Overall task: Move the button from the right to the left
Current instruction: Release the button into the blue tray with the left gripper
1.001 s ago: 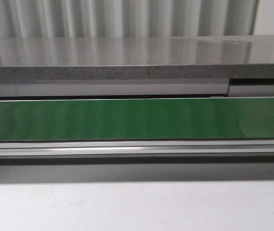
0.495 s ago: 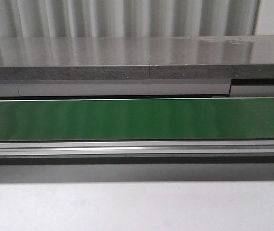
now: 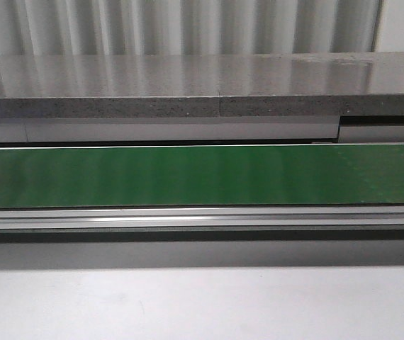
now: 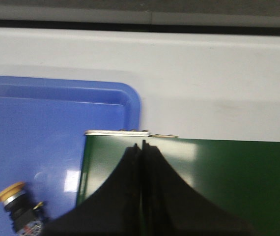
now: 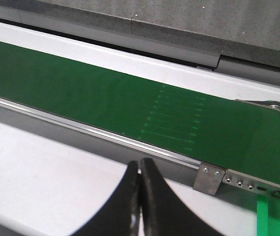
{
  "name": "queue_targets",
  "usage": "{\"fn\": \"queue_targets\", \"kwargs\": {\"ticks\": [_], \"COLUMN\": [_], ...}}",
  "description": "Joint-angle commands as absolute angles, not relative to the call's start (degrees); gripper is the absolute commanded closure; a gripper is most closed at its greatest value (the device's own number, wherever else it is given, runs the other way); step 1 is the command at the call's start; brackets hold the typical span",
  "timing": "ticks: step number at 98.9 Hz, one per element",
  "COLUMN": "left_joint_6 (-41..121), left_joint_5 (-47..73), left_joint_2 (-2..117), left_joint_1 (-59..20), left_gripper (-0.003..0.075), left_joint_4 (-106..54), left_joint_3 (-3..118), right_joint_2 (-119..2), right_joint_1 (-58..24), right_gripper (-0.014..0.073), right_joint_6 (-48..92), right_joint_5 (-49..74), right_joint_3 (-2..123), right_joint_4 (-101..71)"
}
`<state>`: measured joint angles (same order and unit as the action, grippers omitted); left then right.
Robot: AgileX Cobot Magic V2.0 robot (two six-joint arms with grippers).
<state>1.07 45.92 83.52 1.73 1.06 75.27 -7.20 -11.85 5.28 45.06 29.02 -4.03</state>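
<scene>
Left gripper [image 4: 141,145]: fingers pressed together, no gap between the tips, nothing held. It hangs over the end of the belt, just beside the tray.
Right gripper [image 5: 140,169]: fingers closed against each other, holding nothing. It is above the white table [image 5: 42,167], on the near side of the belt's rail and near the belt's other end.
Button [image 4: 18,209]: lies on its side in the blue tray [image 4: 56,128], yellow-orange cap pointing away from the black collar and the blue-and-clear block. It is apart from the left gripper; neither gripper touches it. It shows only in the left wrist view, partly cut off by the picture edge.
Tray: flat blue tray with a raised rim, its corner beside the belt end; part of the tray runs under the belt's edge.
Belt [image 3: 202,176]: green, runs across the whole front view, bare along the stretch seen there.
Rail [image 3: 202,218]: silver, along the belt's near side.
Bracket [image 5: 209,178]: metal plate with screws at the rail's end, seen from the right wrist.
Green sheet [image 5: 277,216]: bright green surface below that belt end.
Shelf [image 3: 202,85]: grey speckled slab behind the belt.
</scene>
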Motion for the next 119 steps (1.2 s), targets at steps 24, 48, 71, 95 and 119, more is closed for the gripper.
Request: {"fn": "queue_targets", "kwargs": {"ticks": [24, 48, 71, 95, 119], "left_joint_6": [1.2, 1.2, 1.1, 1.1, 1.1], "left_joint_5": [33.2, 30.7, 27.8, 28.4, 29.0], "left_joint_2": [72.3, 63.7, 53.8, 43.9, 35.6], "left_joint_1": [-9.1, -10.4, -10.4, -10.4, -10.4], "left_gripper": [0.074, 0.074, 0.074, 0.074, 0.074], "left_joint_4": [-1.2, -3.2, -3.8, -3.0, -3.2], "left_joint_3": [67.1, 60.2, 53.4, 47.2, 42.4], "right_joint_2": [-7.9, -7.9, -7.9, -7.9, -7.9], "right_joint_1": [-11.9, -11.9, -11.9, -11.9, -11.9], "right_gripper": [0.066, 0.066, 0.066, 0.066, 0.066], "right_joint_6": [5.6, 5.6, 5.6, 5.6, 5.6], "right_joint_5": [40.9, 40.9, 40.9, 40.9, 40.9], "right_joint_3": [30.3, 30.3, 30.3, 30.3, 30.3], "right_joint_4": [-4.3, -4.3, -4.3, -4.3, -4.3]}}
